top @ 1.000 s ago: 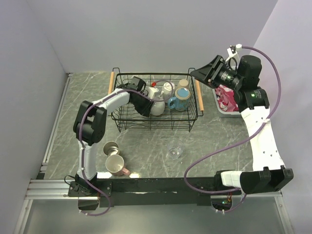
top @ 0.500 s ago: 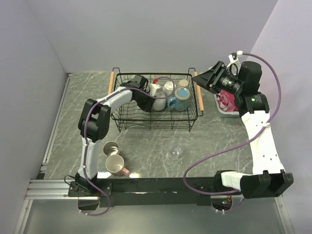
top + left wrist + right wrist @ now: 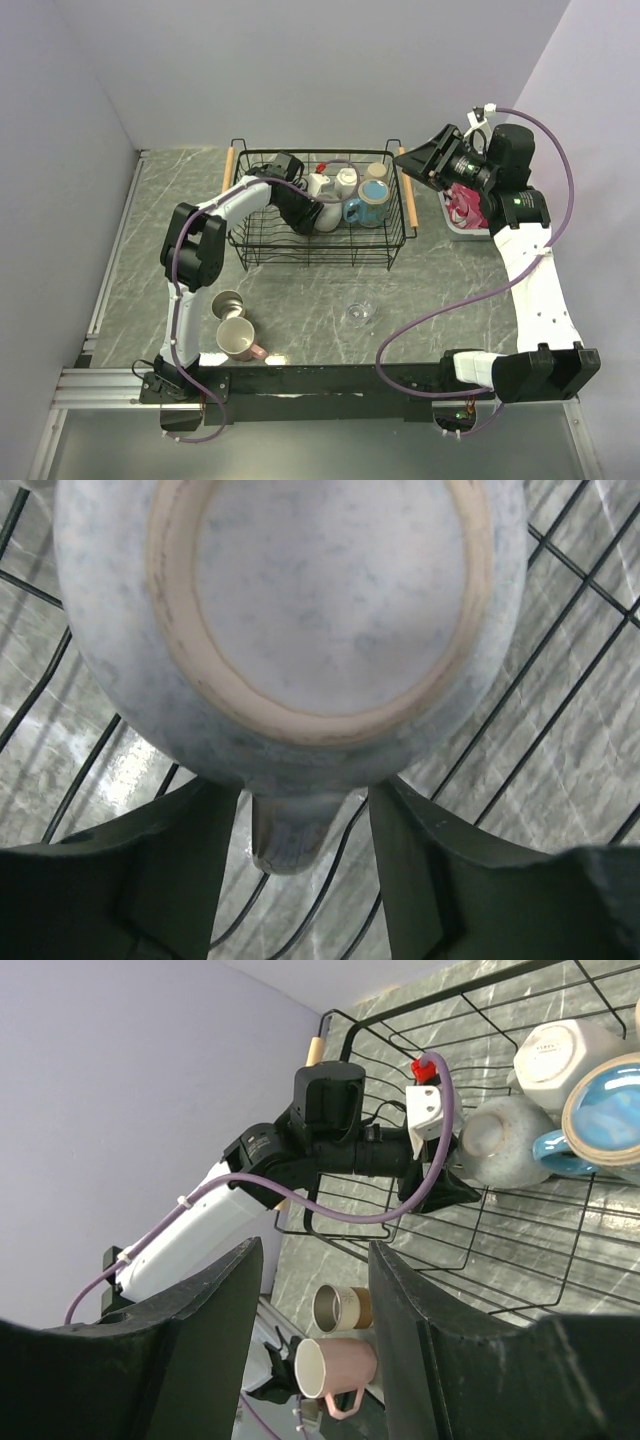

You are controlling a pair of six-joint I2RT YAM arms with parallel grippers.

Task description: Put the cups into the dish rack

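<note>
- Left claw is reached down into the rack, roughly mid-rack, a bit toward the front.
- A white mug is seen lying on its side on the rack's wire floor, its unglazed base ring turned to the left wrist camera.
- The mug's handle is parked between the two fingers. A thin gap is visible on each side, so the claw is parted about halfway and nothing is being pinched.
- Three more are packed in the rack's back right part: a second white mug, the blue mug and the tan cup in the far corner.
- Outside the rack, on the table: the steel cup and the pink mug are found near the rack's front left corner, side by side, both standing upright. The glass is placed in front of the rack, toward its right half.
- Right claw is held up in the air just off the rack's right handle, fingers spread, nothing gripped.
</note>
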